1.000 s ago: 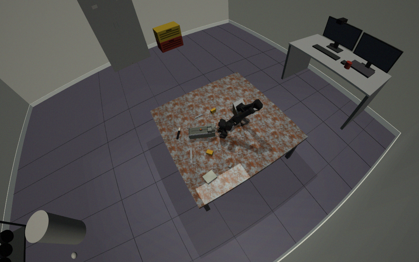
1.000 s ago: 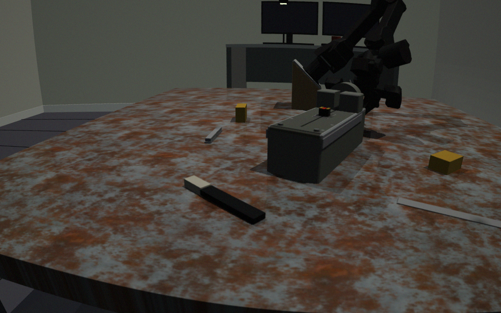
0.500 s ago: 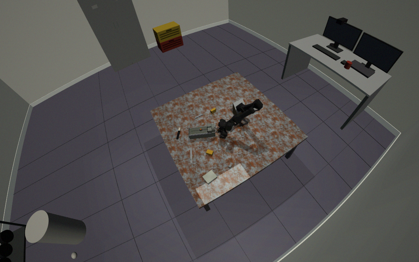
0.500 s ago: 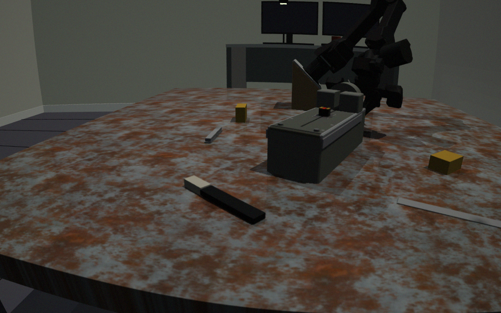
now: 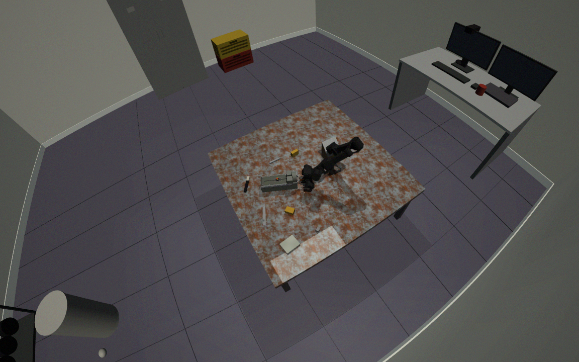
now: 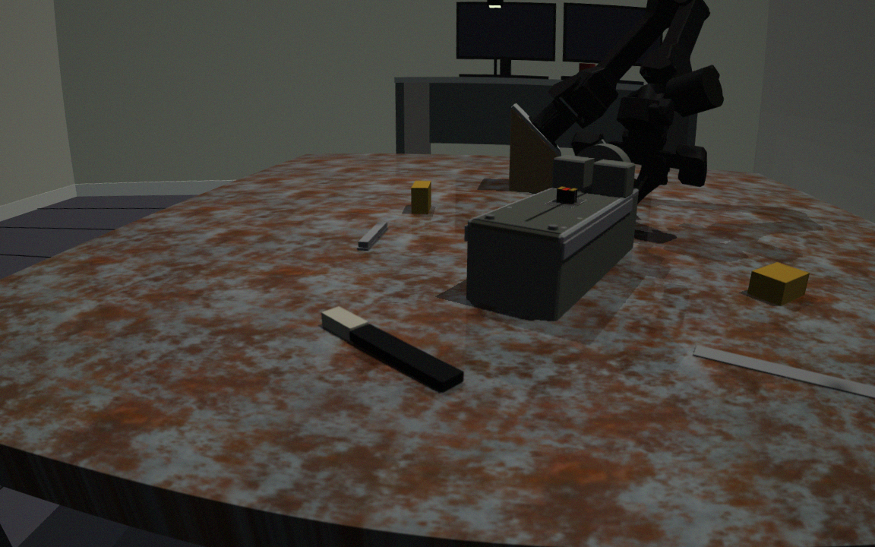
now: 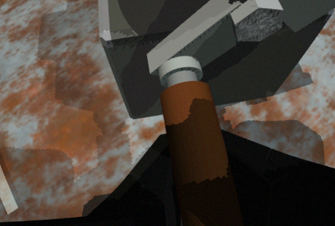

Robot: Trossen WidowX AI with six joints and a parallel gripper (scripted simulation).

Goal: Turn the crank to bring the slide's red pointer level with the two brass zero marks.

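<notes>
The grey machine [image 5: 278, 185] [image 6: 515, 272] stands on the table, with its small dark slide [image 6: 567, 197] on top bearing red and yellow marks. Whether the red pointer is level with the brass marks is too small to tell. The crank arm [image 7: 199, 31] slants at the machine's end face in the wrist view, and the orange-brown handle [image 7: 193, 132] sticks out from its lower end. My black gripper [image 7: 204, 184] is shut on the handle, one finger on each side. In the top view the arm reaches the machine's right end; in the exterior view the fingers are mostly hidden behind the machine.
Two yellow blocks [image 5: 294, 153] [image 6: 778, 282] flank the machine. A black and white bar [image 5: 246, 184] [image 6: 393, 350] and thin light strips [image 5: 264, 214] [image 6: 372, 235] lie around it. A wedge-shaped box [image 6: 529, 153] stands behind it near the arm. A pale square [image 5: 289, 244] lies near the table's front edge.
</notes>
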